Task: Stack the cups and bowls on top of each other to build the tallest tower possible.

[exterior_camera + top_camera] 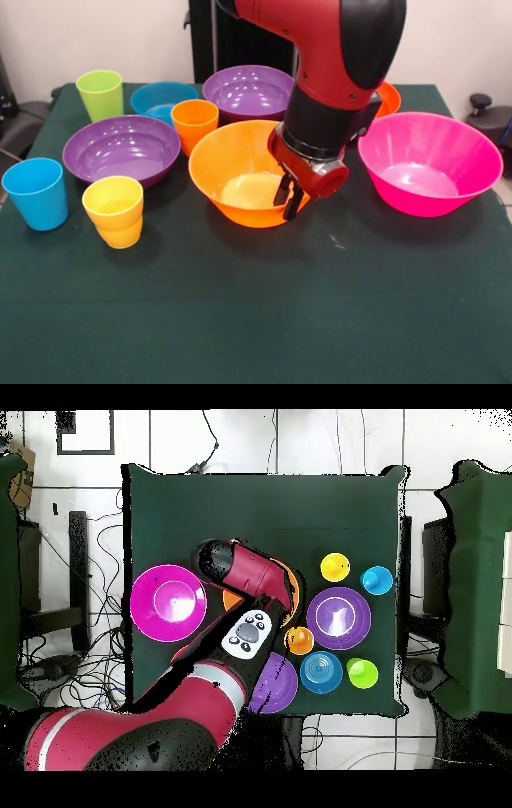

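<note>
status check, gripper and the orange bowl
Gripper at the wide orange bowl's near rim, grip unclear. Nothing stacked yet. Pink bowl close beside.

**Cups and bowls across the far half**

The dark green tabletop [256, 320] carries a pink bowl [428, 164], orange bowl [240, 172], two purple bowls [122, 148] [248, 90], blue bowl [160, 100], and green [101, 94], blue [36, 193], yellow [114, 211], orange cups [194, 122]; near edge bare.
</note>
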You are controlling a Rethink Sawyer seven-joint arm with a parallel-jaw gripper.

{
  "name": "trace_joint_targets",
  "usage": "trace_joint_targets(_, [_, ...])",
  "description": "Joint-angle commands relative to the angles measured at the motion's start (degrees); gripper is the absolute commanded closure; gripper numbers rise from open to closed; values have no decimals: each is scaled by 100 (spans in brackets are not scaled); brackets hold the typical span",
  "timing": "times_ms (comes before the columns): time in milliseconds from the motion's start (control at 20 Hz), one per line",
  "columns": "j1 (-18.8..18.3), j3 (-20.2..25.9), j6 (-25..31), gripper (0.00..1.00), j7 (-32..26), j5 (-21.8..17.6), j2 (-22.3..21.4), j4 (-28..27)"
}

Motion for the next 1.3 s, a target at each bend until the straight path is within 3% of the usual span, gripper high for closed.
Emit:
trace_joint_targets(50, [87, 52, 1028, 100, 1343, -19, 448, -1267])
trace_joint_targets(750, [127, -375, 1857, 100, 1849, 129, 829, -2259])
trace_joint_targets(1300, [103, -358, 1753, 100, 2045, 92, 1133, -2680])
